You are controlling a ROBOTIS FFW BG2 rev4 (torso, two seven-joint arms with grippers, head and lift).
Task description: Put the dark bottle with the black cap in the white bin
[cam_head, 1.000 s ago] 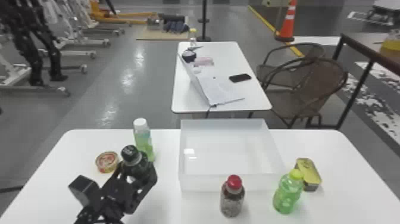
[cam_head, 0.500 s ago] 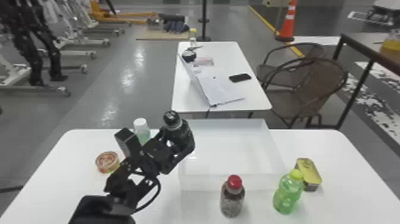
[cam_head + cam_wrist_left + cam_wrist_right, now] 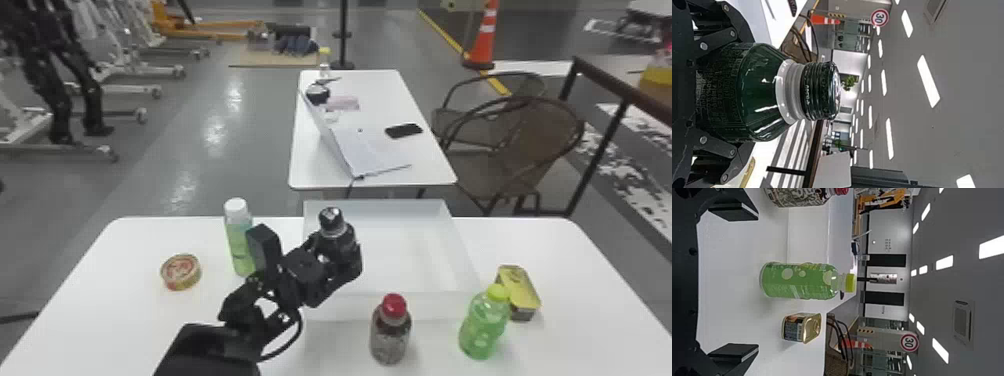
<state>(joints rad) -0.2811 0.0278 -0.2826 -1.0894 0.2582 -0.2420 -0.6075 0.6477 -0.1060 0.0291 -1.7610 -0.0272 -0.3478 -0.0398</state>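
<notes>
Head view, clock taken from the middle of the white bin [image 3: 410, 245], 12 pointing away from the robot. Dark bottle with the black cap [image 3: 341, 241] is held upright by left gripper [image 3: 336, 254], at 9 o'clock, overlapping the bin's near-left part in view. Height above bin: can't be told. Left jaws are closed onto the bottle body, parted by its width; neck and cap are left exposed. Right gripper [image 3: 756, 282]: jaws spread wide, nothing gripped; a green bottle [image 3: 484, 325] is seen standing ahead of the gap.

Rest of the table [image 3: 95, 320]: red-capped bottle [image 3: 391, 332] is stood at 6, green one at 4, yellow-topped tin [image 3: 522, 292] just beside it between 3 and 4. White-capped bottle [image 3: 239, 237] is at 9, round tin [image 3: 181, 272] farther out, between 8 and 9.
</notes>
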